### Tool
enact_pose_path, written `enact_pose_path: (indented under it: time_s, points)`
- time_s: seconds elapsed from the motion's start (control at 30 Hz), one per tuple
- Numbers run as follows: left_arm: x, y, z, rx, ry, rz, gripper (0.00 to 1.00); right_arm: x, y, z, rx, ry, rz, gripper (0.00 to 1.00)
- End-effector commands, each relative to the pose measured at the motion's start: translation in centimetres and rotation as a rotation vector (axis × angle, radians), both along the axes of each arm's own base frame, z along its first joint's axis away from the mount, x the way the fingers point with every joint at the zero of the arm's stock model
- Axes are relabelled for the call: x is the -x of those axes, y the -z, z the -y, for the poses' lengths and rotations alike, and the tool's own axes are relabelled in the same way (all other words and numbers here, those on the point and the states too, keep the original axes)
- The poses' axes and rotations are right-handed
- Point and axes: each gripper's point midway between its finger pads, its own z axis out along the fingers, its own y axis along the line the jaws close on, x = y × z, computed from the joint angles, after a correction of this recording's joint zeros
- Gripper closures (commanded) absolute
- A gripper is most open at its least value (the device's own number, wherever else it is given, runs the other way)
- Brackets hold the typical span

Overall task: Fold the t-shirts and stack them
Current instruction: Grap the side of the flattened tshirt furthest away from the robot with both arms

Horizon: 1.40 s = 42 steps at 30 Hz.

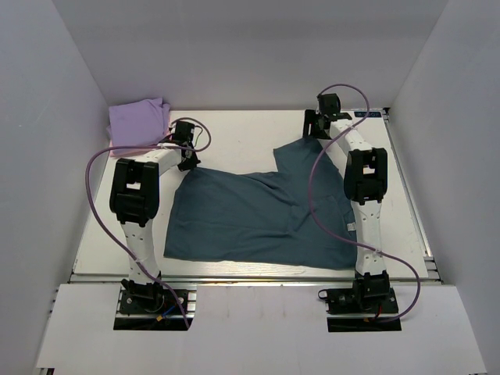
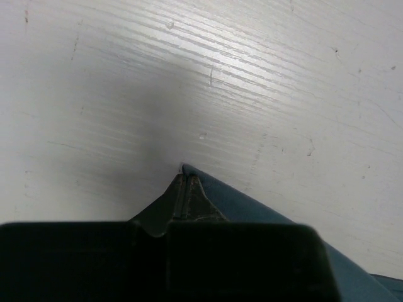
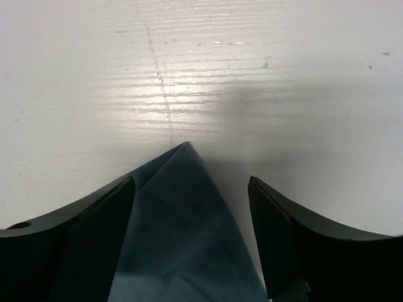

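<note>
Left gripper (image 2: 184, 180) pinches teal t-shirt (image 1: 250, 219) — spread flat, lopsided.

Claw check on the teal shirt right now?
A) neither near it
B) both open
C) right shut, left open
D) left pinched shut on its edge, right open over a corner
D: the left claw is closed on the teal t-shirt edge; the right claw stands open with a shirt corner between its fingers.

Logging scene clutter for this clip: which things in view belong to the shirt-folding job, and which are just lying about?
Job: teal t-shirt; folded lavender t-shirt; left claw, shut on a teal corner; right claw, open around another.
Not the job: table; purple cables.
</note>
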Motion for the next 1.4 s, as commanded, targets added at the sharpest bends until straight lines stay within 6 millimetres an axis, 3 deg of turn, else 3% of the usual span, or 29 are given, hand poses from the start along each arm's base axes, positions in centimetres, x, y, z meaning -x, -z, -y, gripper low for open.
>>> enact_pose_path:
  time_s: [0.0, 0.07, 0.1, 0.2, 0.27, 0.3, 0.33, 0.37, 0.4, 0.47, 0.5, 0.57, 0.6, 0.67, 0.7, 0.8, 0.9, 1.1, 1.2, 1.37]
  points:
    - [0.4, -3.0, -1.1, -0.038, -0.02, 0.028, 1.0, 0.0, -0.8, -0.7, 0.007, -0.053, 0.003, 0.29]
    - [0.4, -3.5, -1.1, -0.036, -0.021, 0.038, 1.0, 0.2, -0.3, -1.0, -0.001, -0.064, -0.014, 0.34]
    - [0.6, -3.6, -1.1, -0.036, -0.021, 0.04, 1.0, 0.4, 0.0, -0.9, 0.001, -0.064, -0.023, 0.43]
    - [0.6, -3.7, -1.3, -0.044, -0.026, 0.041, 1.0, 0.8, 0.5, -0.8, -0.008, -0.072, -0.052, 0.47]
    - [0.5, -4.2, -1.2, -0.042, -0.026, 0.052, 1.0, 1.4, 1.1, -1.0, -0.013, -0.085, -0.086, 0.56]
    - [0.5, -4.2, -1.2, -0.042, -0.026, 0.052, 1.0, 1.6, 1.2, -1.1, -0.01, -0.091, -0.093, 0.62]
    - [0.5, -4.6, -1.2, -0.04, -0.026, 0.06, 1.0, 1.7, 1.4, -1.0, -0.006, -0.091, -0.098, 0.83]
    - [0.3, -4.7, -1.2, -0.044, -0.019, 0.068, 1.0, 1.6, 1.0, -0.8, -0.003, -0.081, -0.091, 0.97]
    - [0.3, -4.7, -1.1, -0.042, -0.007, 0.066, 1.0, 1.5, 1.0, -0.7, 0.001, -0.072, -0.083, 1.0]
    - [-0.2, -5.5, -0.8, -0.032, 0.007, 0.092, 1.0, 1.1, 0.4, 0.1, 0.035, -0.038, -0.059, 1.0]
    - [-0.5, -6.4, -0.8, -0.038, 0.018, 0.109, 1.0, 0.3, -1.4, 0.3, 0.035, -0.029, 0.001, 1.0]
    - [-1.0, -6.9, -0.8, -0.042, 0.027, 0.129, 1.0, 0.0, -2.3, 1.1, 0.057, 0.017, 0.037, 1.0]
    - [-1.3, -7.8, -0.8, -0.039, 0.027, 0.15, 1.0, -1.5, -6.2, 1.7, 0.063, 0.052, 0.155, 1.0]
    - [-1.5, -8.2, -1.2, -0.044, 0.024, 0.158, 1.0, -2.1, -7.7, 2.8, 0.088, 0.101, 0.227, 1.0]
    - [-1.8, -9.0, -1.2, -0.041, 0.024, 0.178, 1.0, -2.6, -11.0, 3.8, 0.104, 0.152, 0.31, 1.0]
    - [-2.0, -9.2, -1.1, -0.039, 0.023, 0.189, 1.0, -3.3, -15.1, 5.2, 0.115, 0.232, 0.415, 1.0]
    - [-2.4, -10.6, -1.3, -0.043, 0.014, 0.226, 1.0, -3.8, -18.7, 6.6, 0.127, 0.292, 0.492, 1.0]
    - [-2.5, -10.8, -2.3, -0.087, -0.024, 0.231, 1.0, -4.2, -21.3, 8.8, 0.137, 0.343, 0.549, 1.0]
    - [-2.5, -10.6, -2.7, -0.108, -0.041, 0.223, 1.0, -4.3, -21.4, 9.3, 0.137, 0.329, 0.549, 1.0]
    - [-3.7, -10.9, -1.4, -0.034, 0.01, 0.248, 1.0, -4.6, -20.8, 7.7, 0.115, 0.21, 0.55, 1.0]
